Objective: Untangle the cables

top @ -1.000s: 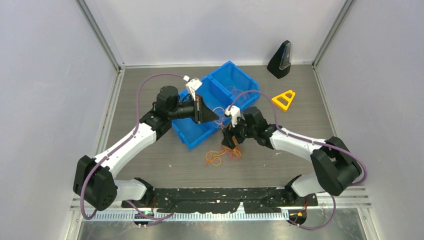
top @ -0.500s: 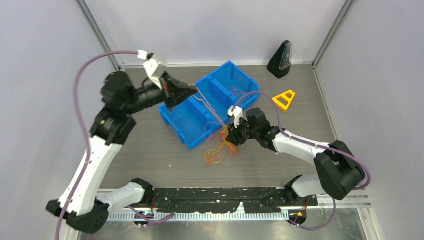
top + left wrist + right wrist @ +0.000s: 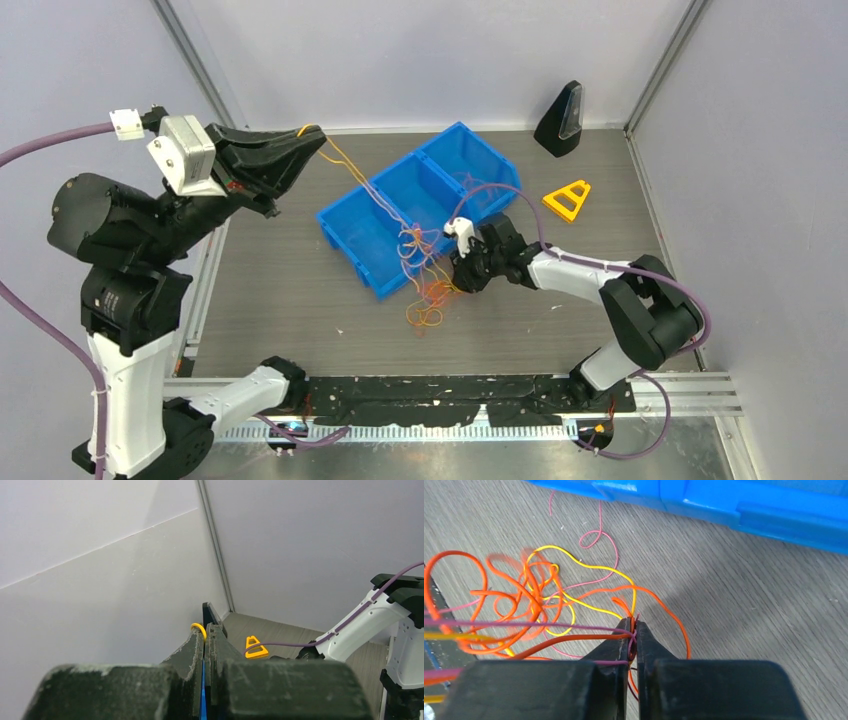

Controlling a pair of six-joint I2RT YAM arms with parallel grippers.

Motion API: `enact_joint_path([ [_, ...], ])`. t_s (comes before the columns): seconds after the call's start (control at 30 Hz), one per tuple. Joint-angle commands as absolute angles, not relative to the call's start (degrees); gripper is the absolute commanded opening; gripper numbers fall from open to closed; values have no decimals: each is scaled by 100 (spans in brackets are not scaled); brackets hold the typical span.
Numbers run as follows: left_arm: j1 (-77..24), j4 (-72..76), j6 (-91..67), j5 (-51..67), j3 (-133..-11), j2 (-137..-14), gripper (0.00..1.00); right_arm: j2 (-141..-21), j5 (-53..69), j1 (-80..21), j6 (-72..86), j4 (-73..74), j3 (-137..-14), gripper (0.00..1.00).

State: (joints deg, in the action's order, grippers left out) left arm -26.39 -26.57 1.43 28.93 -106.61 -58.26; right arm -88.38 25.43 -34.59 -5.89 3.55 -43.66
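The cables are thin orange, yellow and pinkish-purple strands tangled in a heap [image 3: 432, 298] on the table just in front of the blue bin [image 3: 466, 136]. My left gripper [image 3: 318, 137] is raised high at the back left, shut on a yellow cable [image 3: 345, 160] that stretches taut down to the heap. In the left wrist view a yellow loop [image 3: 199, 627] pokes out at the tips of the left gripper [image 3: 205, 628]. Low at the heap's right side, my right gripper [image 3: 455, 281] is shut. The right wrist view shows the right gripper [image 3: 634, 625] pinching orange and purple strands [image 3: 574, 639].
The blue three-compartment bin [image 3: 744, 505] lies close behind the tangle, with a few strands draped over it. A yellow triangular piece [image 3: 567, 199] and a black wedge-shaped object [image 3: 562, 120] sit at the back right. Walls enclose the table on three sides.
My left arm has swung up and back to the left, drawing the yellow cable taut out of the heap. The right gripper has closed on strands of the tangle.
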Motion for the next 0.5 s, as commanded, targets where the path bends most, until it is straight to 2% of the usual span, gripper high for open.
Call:
enact_joint_path([
  [0.0, -2606, -2454, 282, 2701, -10745, -5862, 0, -8347, 2699, -3362, -1007, 855, -4517, 8],
  [0.2, -2613, -2325, 447, 2271, -10937, -5871, 0, -7712, 1721, -3015, -2545, 2232, -4413, 6],
  [0.47, -2613, -2191, 458, 2014, -10861, -5765, 0, -8141, 958, -999, -4341, 3051, -4318, 5],
])
